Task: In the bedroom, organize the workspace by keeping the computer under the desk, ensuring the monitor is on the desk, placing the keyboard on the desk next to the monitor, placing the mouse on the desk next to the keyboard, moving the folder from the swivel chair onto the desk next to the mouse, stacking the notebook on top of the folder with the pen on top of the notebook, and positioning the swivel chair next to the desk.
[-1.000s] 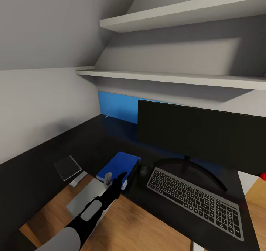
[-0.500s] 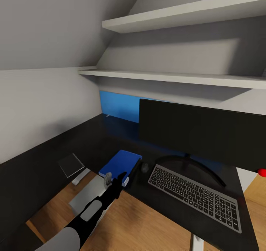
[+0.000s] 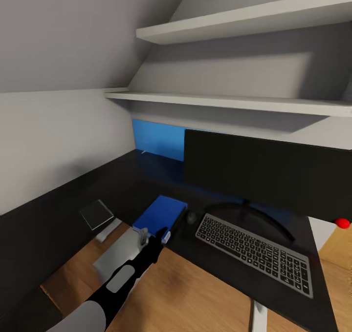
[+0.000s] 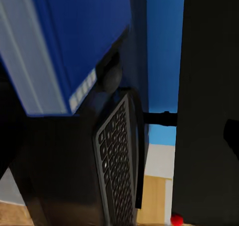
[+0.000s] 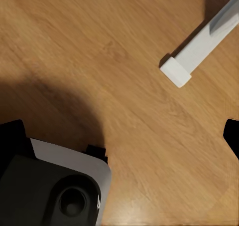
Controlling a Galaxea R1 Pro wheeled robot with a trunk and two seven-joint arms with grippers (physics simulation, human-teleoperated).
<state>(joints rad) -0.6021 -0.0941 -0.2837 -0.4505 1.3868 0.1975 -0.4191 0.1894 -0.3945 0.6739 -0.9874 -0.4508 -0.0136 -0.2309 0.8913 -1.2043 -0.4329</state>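
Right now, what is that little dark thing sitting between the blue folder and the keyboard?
A small dark mouse sits on the black desk between the folder and the keyboard. The head view shows it, and the left wrist view too.

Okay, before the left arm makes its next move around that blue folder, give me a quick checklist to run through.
1. Folder on the desk beside the mouse: ok, though its near end sits at the desk's edge.
2. Mouse beside the keyboard: ok.
3. Keyboard next to the monitor: ok.
4. Left gripper clear of the folder: cannot tell.
5. Notebook stacked on the folder: not ok; it lies on the desk, apart from it.
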